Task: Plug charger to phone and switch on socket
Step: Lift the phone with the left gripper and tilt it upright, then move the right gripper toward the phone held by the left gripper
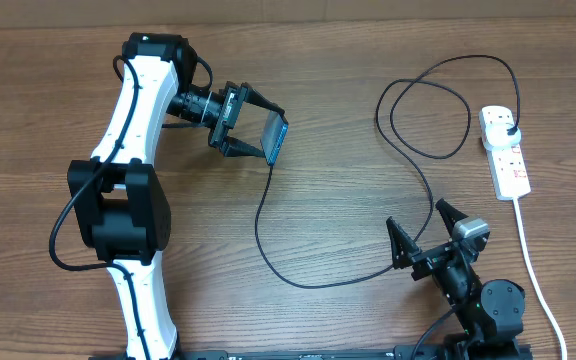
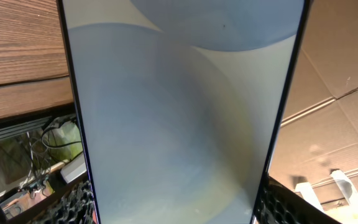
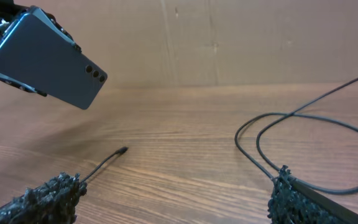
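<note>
My left gripper is shut on the phone and holds it tilted above the table. The phone fills the left wrist view, between the fingers. Its grey back shows in the right wrist view. The charger's black cable loops across the table. Its connector tip lies on the wood below the phone, apart from it, and also shows in the right wrist view. Its white plug sits in the socket strip. My right gripper is open and empty, with the cable near its right finger.
The strip's white cord runs down the right side to the table's front edge. Cable loops lie between the phone and the strip. A cardboard wall stands behind the table.
</note>
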Robot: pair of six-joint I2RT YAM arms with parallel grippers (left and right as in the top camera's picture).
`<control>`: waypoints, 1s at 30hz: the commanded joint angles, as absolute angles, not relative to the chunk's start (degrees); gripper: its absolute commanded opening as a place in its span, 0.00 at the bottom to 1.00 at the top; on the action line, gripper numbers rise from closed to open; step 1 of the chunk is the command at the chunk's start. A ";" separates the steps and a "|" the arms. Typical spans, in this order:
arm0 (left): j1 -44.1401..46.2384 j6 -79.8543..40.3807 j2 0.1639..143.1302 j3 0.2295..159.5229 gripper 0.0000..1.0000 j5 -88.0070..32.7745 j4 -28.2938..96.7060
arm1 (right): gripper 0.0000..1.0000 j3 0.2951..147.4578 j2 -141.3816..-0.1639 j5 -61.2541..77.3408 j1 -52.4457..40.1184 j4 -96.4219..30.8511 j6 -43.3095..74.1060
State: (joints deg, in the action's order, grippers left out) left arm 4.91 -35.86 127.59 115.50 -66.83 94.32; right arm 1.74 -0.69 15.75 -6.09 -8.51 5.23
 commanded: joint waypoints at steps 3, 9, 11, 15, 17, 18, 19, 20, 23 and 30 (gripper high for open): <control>5.28 -34.70 127.48 116.86 0.58 -67.66 94.45 | 1.00 8.10 -0.95 16.34 -6.37 -12.86 5.96; 5.23 -34.70 127.48 116.86 0.60 -62.54 93.58 | 1.00 12.69 -4.25 16.38 -6.37 -14.52 5.96; 5.21 -34.72 127.48 116.86 0.59 -60.58 92.42 | 1.00 14.39 -5.91 16.36 -6.37 -15.53 5.96; 5.21 -34.76 127.48 116.86 0.58 -55.22 90.02 | 1.00 17.65 -10.13 16.36 -6.37 -17.65 5.96; 5.21 -34.74 127.48 116.86 0.58 -50.87 88.58 | 1.00 19.90 -13.41 16.38 -6.37 -18.85 5.96; 5.21 -34.74 127.48 116.86 0.58 -48.31 87.88 | 1.00 20.86 -14.85 16.40 -6.37 -19.22 5.96; 5.21 -34.72 127.48 116.86 0.58 -44.69 86.94 | 1.00 21.98 -16.51 16.56 -6.37 -19.73 5.96; 5.21 -34.74 127.48 116.86 0.58 -40.86 86.24 | 1.00 22.87 -17.76 16.67 -6.37 -20.14 5.98; 5.21 -34.98 127.48 116.86 0.57 -24.53 84.77 | 1.00 28.01 -23.90 16.84 -6.37 -23.14 5.96; 5.21 -36.99 127.48 116.86 0.57 -11.18 84.68 | 1.00 37.63 -34.02 20.99 -6.37 -30.57 5.96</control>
